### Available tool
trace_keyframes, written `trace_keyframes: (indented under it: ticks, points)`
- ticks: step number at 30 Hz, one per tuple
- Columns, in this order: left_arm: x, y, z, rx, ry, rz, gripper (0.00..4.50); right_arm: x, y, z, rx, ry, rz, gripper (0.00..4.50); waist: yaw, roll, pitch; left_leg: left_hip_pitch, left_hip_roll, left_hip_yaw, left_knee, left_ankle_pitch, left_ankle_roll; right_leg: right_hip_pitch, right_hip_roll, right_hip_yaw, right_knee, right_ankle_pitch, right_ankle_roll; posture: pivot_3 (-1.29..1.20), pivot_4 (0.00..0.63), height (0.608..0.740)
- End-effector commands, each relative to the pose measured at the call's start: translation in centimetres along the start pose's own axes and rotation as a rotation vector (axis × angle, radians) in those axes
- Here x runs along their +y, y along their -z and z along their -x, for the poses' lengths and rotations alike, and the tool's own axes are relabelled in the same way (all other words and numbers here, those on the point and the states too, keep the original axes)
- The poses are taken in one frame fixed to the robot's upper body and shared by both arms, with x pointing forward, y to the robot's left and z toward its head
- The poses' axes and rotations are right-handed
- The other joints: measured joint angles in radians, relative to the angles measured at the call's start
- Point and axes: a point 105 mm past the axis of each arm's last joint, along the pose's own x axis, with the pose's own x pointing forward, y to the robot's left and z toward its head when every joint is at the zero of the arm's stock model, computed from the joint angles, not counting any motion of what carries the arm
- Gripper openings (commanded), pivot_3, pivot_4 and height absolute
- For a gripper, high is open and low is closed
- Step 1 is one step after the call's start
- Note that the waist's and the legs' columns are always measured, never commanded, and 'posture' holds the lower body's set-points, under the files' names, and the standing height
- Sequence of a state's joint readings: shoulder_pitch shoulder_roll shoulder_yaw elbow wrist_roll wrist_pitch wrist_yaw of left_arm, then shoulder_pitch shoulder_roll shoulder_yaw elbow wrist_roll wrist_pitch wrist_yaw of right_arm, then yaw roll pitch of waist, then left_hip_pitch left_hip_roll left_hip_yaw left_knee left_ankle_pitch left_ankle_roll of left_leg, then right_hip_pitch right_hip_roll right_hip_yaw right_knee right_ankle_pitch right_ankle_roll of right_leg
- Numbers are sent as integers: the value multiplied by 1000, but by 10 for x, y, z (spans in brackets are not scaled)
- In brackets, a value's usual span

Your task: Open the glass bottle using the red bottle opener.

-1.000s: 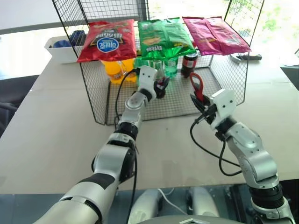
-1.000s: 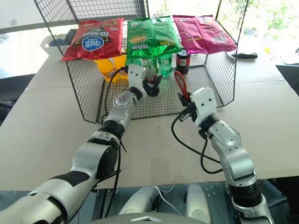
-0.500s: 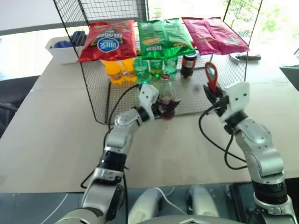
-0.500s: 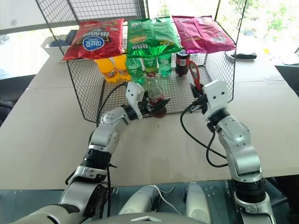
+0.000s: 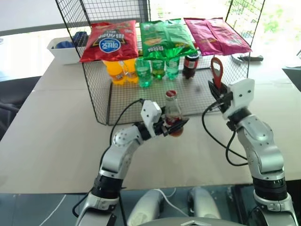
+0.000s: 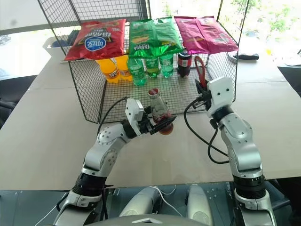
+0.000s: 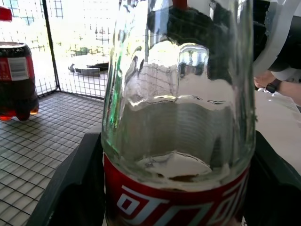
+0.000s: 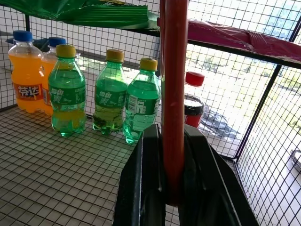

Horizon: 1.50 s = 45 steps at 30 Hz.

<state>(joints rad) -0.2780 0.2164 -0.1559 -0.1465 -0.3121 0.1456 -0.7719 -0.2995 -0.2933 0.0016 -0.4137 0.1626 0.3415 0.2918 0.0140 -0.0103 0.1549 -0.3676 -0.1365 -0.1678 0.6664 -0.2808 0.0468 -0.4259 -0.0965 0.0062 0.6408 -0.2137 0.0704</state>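
I see my left hand [image 5: 175, 125] holding the glass bottle [image 5: 172, 109] by its lower body, fingers wide around it, lifted above the bench [image 5: 61, 136] before the wire rack [image 5: 96, 94]; its cap seems still on. My right hand [image 5: 217, 92] is closed tight on the red bottle opener [image 5: 216, 70], upright.

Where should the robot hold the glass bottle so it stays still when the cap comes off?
Around the red label band, from the side, as the left gripper already does on the glass bottle. That leaves the upright narrow neck and cap free.
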Motion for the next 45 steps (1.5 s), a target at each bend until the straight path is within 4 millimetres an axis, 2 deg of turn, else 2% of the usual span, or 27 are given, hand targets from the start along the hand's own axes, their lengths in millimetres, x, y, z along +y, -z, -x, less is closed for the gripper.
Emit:
trace_keyframes:
  ticks: [1,7,9,11,16,22,27,40,41,45]
  points:
    - [-4,-9,-1,-42,7,-77,2818,2,-17,-2,-67,-12,21,0,0,0,0,0,0,0,0,0,0,0,0,0,0,0,0,0,150,734]
    - [0,-2,1,-16,-21,-137,2818,2,-16,-2,-64,-13,21,0,0,0,0,0,0,2,-1,0,0,-2,0,2,0,0,0,0,150,734]
    - [2,-1,2,-12,-29,-150,3851,2,-16,-2,-64,-12,20,0,0,0,0,0,0,2,-1,0,0,-2,0,2,0,0,0,0,150,734]
    - [3,0,2,-11,-33,-160,4477,2,-16,-2,-65,-11,19,0,0,0,0,0,0,3,-1,0,0,-2,0,3,0,0,0,0,150,734]
    - [4,1,1,-24,-38,-139,4477,1,-16,-3,-64,-7,19,0,0,0,0,0,0,3,-1,0,0,-2,0,3,0,0,0,0,150,734]
    - [9,-25,0,-144,-71,-135,4477,2,-15,-3,-64,-11,21,0,0,0,0,0,0,3,-1,0,0,-2,0,3,0,0,0,0,150,734]
    - [8,-34,-2,-179,-59,-132,4477,2,-15,-5,-68,-13,22,0,0,0,0,0,0,4,-1,0,0,-2,1,3,0,0,0,0,150,734]
    - [1,-32,-5,-170,-17,-111,4477,5,-15,-5,-69,-29,33,0,0,0,0,0,0,4,-1,0,0,-2,1,4,0,0,0,0,150,734]
    - [0,-33,-5,-174,-12,-110,3975,6,-14,-5,-67,-35,40,0,0,0,0,0,0,4,-1,0,0,-2,1,4,0,0,0,0,150,734]
    - [0,-35,-5,-181,-8,-109,3975,9,-13,-5,-63,-45,48,0,0,0,0,0,0,4,-1,0,0,-2,1,4,0,0,0,0,150,734]
